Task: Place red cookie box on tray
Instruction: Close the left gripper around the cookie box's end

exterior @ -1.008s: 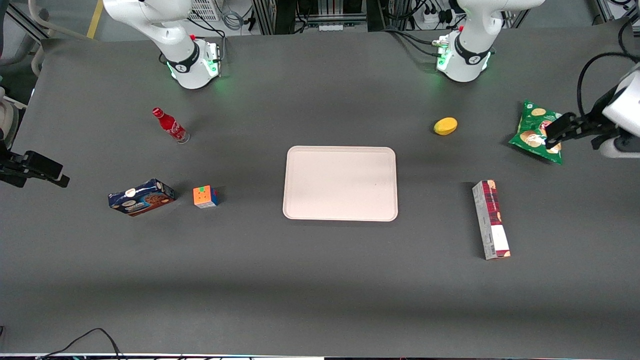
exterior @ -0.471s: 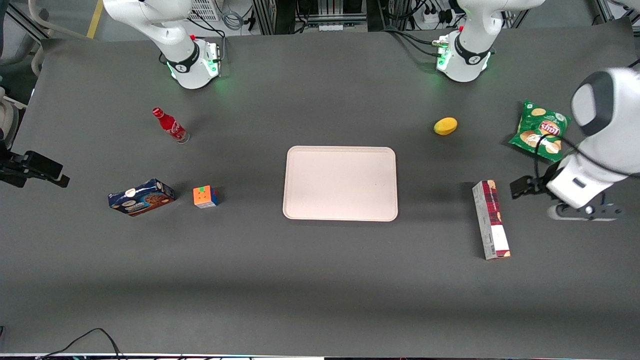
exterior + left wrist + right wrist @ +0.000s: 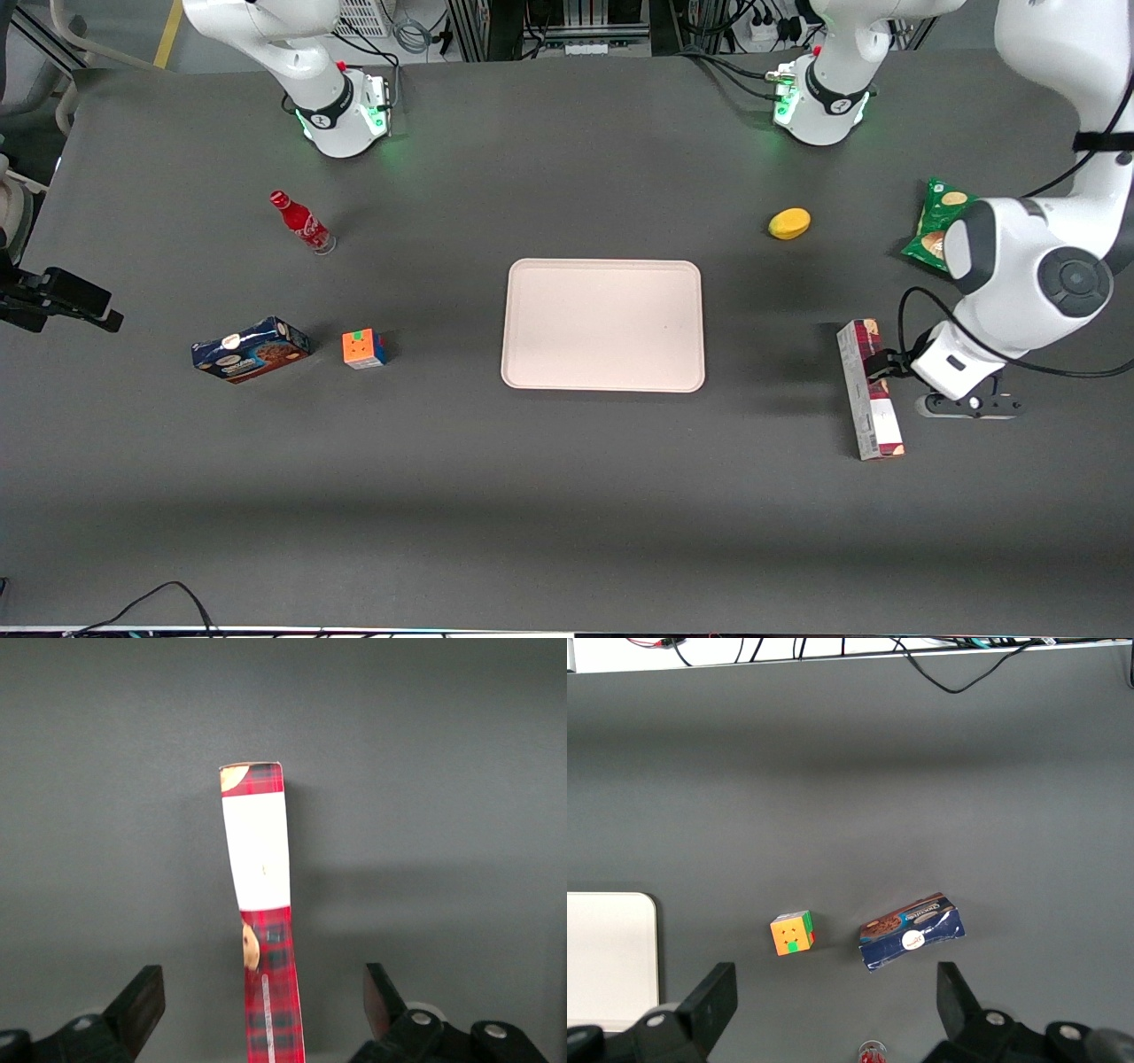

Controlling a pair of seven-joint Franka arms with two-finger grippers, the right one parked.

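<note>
Dark tabletop [image 3: 567, 496] toward the working arm's edge is carrying the red cookie box [image 3: 870, 390], and your hand [image 3: 266, 1005] is hovering wide astride it, lining up to lift it onto the tray [image 3: 603, 324].

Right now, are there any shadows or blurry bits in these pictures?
Front view: sharp, with soft shadows beside the tray and the red cookie box, and a dark band across the table. Left wrist view: the open gripper straddles the box above it; the box casts a faint shadow.
</note>
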